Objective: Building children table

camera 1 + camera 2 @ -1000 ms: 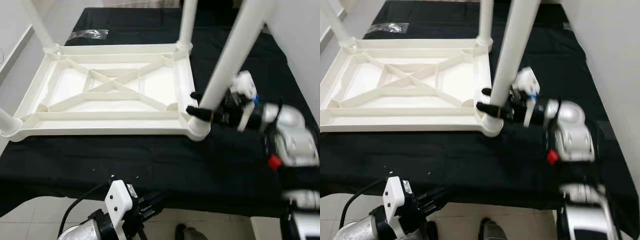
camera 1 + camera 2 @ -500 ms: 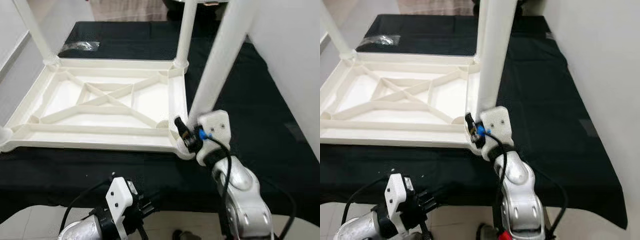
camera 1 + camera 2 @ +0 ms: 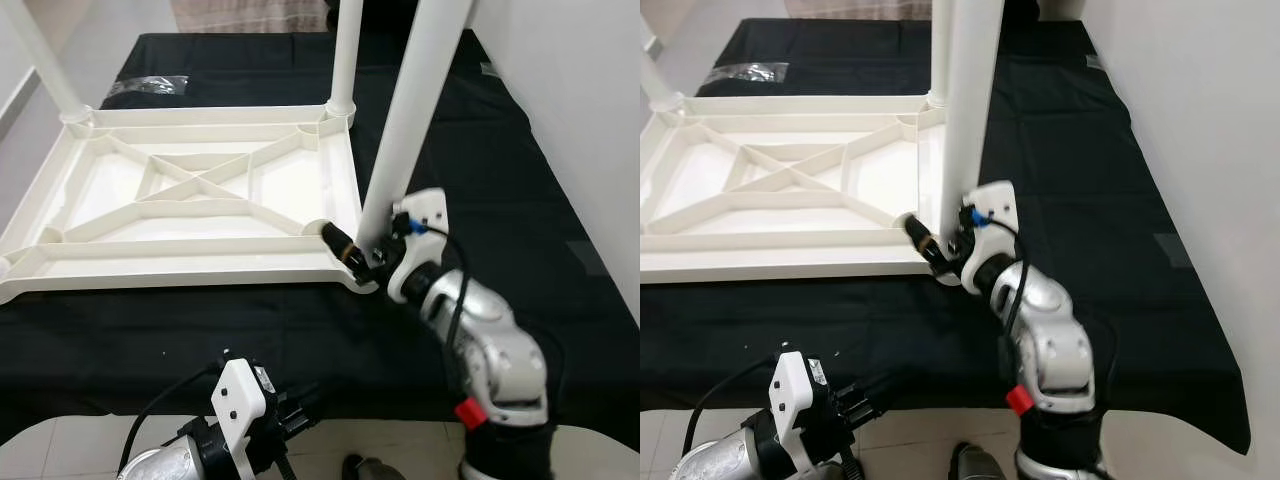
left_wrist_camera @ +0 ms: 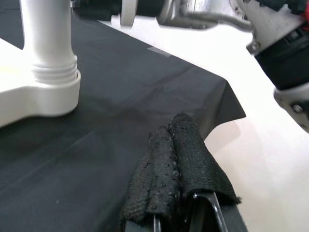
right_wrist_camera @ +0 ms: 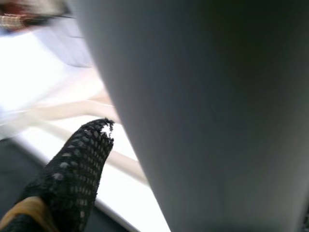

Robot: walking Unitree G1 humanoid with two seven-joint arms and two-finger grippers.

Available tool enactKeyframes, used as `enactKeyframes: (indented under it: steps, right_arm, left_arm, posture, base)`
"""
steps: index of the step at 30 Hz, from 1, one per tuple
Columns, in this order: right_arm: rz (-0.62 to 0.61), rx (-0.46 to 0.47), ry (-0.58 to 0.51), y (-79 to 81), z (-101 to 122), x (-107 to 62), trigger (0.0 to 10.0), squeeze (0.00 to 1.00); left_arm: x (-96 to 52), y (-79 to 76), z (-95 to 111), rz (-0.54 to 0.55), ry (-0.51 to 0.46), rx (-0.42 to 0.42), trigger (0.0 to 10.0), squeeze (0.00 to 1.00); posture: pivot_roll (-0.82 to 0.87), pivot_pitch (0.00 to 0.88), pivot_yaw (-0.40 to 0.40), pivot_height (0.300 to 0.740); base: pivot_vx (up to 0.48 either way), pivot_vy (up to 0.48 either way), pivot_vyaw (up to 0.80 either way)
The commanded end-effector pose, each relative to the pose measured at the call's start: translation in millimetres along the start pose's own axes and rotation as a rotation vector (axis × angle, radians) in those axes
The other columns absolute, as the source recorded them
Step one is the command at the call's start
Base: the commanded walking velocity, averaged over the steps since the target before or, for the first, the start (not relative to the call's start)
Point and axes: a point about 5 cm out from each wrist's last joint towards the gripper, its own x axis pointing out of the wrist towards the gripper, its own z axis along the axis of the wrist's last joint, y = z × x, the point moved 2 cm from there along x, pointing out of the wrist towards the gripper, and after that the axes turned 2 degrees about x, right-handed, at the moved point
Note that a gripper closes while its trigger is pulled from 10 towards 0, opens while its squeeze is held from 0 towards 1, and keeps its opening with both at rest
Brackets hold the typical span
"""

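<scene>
On the black-covered table [image 3: 200,330], the white tabletop [image 3: 190,200] lies upside down with legs seen standing in its corners. The near-right leg [image 3: 405,150] is pinched at its base by the right pincer [image 3: 362,252], probably being seated. The left pincer [image 4: 176,169] idles, pressed together.

Black cloth [image 3: 250,330], white wall [image 3: 570,110], tiled floor [image 3: 60,450]

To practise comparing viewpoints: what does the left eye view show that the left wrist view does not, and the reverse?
Left eye view's own: the crossed ribs of the upturned tabletop, a plastic bag at its far corner, and the right gripper at the base of the near leg. Left wrist view's own: the ridged collar on the leg, and the left gripper with jaws pressed shut. Shared: the leg and the black cloth.
</scene>
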Motion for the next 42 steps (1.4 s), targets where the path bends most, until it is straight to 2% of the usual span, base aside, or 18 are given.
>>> enactKeyframes:
  steps: [1,3,5,6,7,8,11,19,20,23,26,29,36,37,38,40,41,42]
  right_arm:
    - [0.224,-0.015,0.007,20.8,1.6,1.5,10.0,1.0]
    - [0.351,-0.094,0.035,15.7,4.1,-8.3,10.0,1.0]
    - [0.38,-0.108,0.063,7.9,4.2,-11.2,10.0,1.0]
    - [0.394,-0.114,0.081,2.7,4.5,-12.7,10.0,0.71]
    - [0.415,-0.155,0.114,-10.2,4.7,-13.7,10.0,0.0]
    - [0.415,-0.155,0.114,-10.2,4.7,-13.7,10.0,0.0]
    - [0.428,-0.224,0.108,-52.6,24.5,-7.6,10.0,0.0]
    - [0.457,-0.253,0.124,-69.6,33.3,-0.4,10.0,0.0]
    - [0.512,-0.225,0.142,-68.9,31.5,-5.4,0.2,0.0]
    - [0.627,-0.173,0.195,-67.6,24.7,-19.5,0.0,0.0]
    - [0.653,-0.166,0.21,-70.5,21.4,-24.0,0.0,0.0]
    - [0.652,-0.13,0.201,-73.1,14.6,-33.3,0.0,0.0]
    - [0.59,-0.021,0.169,-56.3,-16.3,-54.5,0.0,0.0]
    - [0.546,0.034,0.156,-39.3,-30.9,-67.0,0.0,0.0]
    - [0.546,0.034,0.156,-39.3,-30.9,-67.0,0.0,0.0]
    - [0.447,0.032,0.155,-40.7,-34.2,-72.9,0.0,0.0]
    - [0.27,-0.001,0.199,-56.5,-43.3,-71.7,0.0,0.0]
    - [0.27,-0.001,0.199,-56.5,-43.3,-71.7,0.0,0.0]
  left_arm:
    - [-0.8,-5.1,-1.0,-0.006,0.003,-0.007,10.0,0.0]
    - [-1.1,-5.9,-0.3,-0.003,0.002,-0.006,10.0,0.0]
    - [-1.3,-6.1,0.3,-0.002,0.002,-0.006,10.0,0.0]
    - [-1.3,-6.1,0.7,-0.002,0.002,-0.006,10.0,0.0]
    - [-1.6,-6.7,1.2,-0.003,0.002,-0.008,10.0,0.0]
    - [-1.6,-6.7,1.2,-0.003,0.002,-0.008,10.0,0.0]
    - [-3.3,-8.9,2.2,-0.009,0.006,-0.015,10.0,0.0]
    - [-6.0,-11.0,3.2,-0.01,0.015,-0.019,10.0,0.0]
    - [-6.6,-11.5,3.5,-0.01,0.017,-0.021,10.0,0.0]
    - [-7.7,-12.0,3.9,-0.011,0.021,-0.024,10.0,0.0]
    - [-8.0,-12.0,4.0,-0.012,0.022,-0.026,10.0,0.0]
    - [-8.2,-12.3,4.1,-0.016,0.022,-0.03,10.0,0.0]
    - [-7.7,-10.3,3.1,-0.016,0.021,-0.032,10.0,0.0]
    - [-6.7,-7.5,2.7,-0.021,0.018,-0.032,10.0,0.0]
    - [-6.7,-7.5,2.7,-0.021,0.018,-0.032,10.0,0.0]
    - [-5.6,-5.5,1.7,-0.03,0.016,-0.032,10.0,0.0]
    - [-5.5,-5.0,0.6,-0.032,0.017,-0.031,10.0,0.0]
    - [-5.5,-5.0,0.6,-0.032,0.017,-0.031,10.0,0.0]
  posture:
    - [0.06,0.234,-0.039,0.74]
    - [0.06,0.235,-0.038,0.74]
    - [0.06,0.241,-0.033,0.74]
    - [0.06,0.241,-0.033,0.74]
    - [0.07,0.247,-0.03,0.74]
    - [0.07,0.247,-0.03,0.74]
    - [0.08,0.257,-0.02,0.74]
    - [0.11,0.274,-0.009,0.74]
    - [0.1,0.276,-0.005,0.74]
    - [0.1,0.28,-0.003,0.74]
    - [0.09,0.282,-0.002,0.74]
    - [0.09,0.282,-0.002,0.74]
    - [0.07,0.274,-0.005,0.74]
    - [0.04,0.264,0.007,0.74]
    - [0.04,0.264,0.007,0.74]
    - [0.03,0.256,0.004,0.74]
    - [0.03,0.243,-0.008,0.74]
    - [0.03,0.243,-0.008,0.74]
  base:
    - [0.0,0.0,0.0]
    - [0.0,0.0,0.0]
    - [0.0,0.0,0.0]
    - [0.0,0.0,0.0]
    - [0.0,0.0,0.0]
    - [0.0,0.0,0.0]
    - [0.0,0.0,0.0]
    - [0.0,0.0,0.0]
    - [0.0,0.0,0.0]
    - [0.0,0.0,0.0]
    - [0.0,0.0,0.0]
    - [0.0,0.0,0.0]
    - [0.0,0.0,0.0]
    - [0.0,0.0,0.0]
    - [0.0,0.0,0.0]
    - [0.0,0.0,0.0]
    - [0.0,0.0,0.0]
    - [0.0,0.0,0.0]
